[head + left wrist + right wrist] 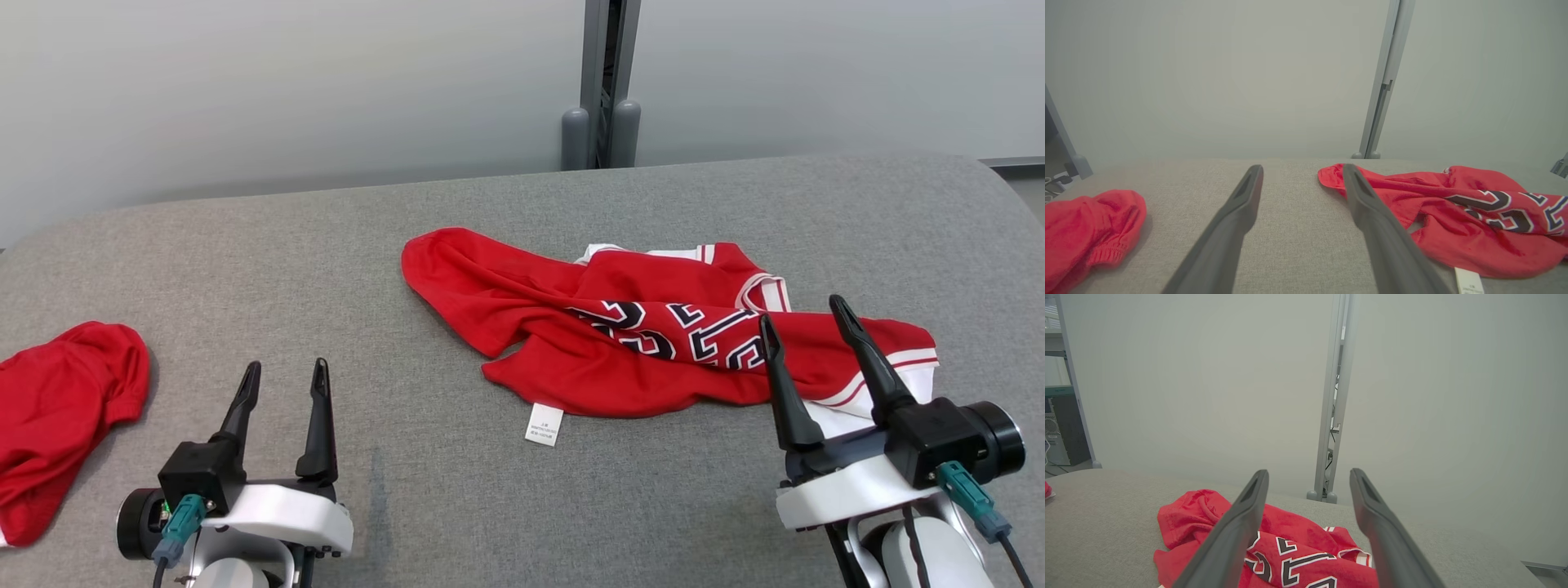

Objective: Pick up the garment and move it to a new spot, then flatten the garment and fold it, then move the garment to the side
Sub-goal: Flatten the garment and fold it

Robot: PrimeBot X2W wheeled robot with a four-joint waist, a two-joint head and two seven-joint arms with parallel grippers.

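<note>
Currently on hand, item by item.

Jersey [653, 335]: red, dark white-edged numerals, striped white trim. It lies crumpled on the grey counter [457, 506], nearer than the post [601, 122] and slightly to its right. Not lifted.

Tag [544, 425]: white, at the jersey's hem on the side away from the post.

Red cloth [57, 425]: a second heap, far to the post's left; probably not the piece to take.

Left tool [286, 369]: fingers spread, holding nothing, well to the post's left, off the jersey.

Right tool [804, 310]: fingers spread, holding nothing, at the jersey's end to the post's right; contact cannot be told.

Step in hand, judged: the pickup. It is best done by pinching a single layer at each end rather than the bunched middle, so the cloth hangs open.

Views: the head view gives both tools with the whole heap. The left wrist view brings out the red cloth's ribbed cuff. The right wrist view adds shelving far to the post's left.
</note>
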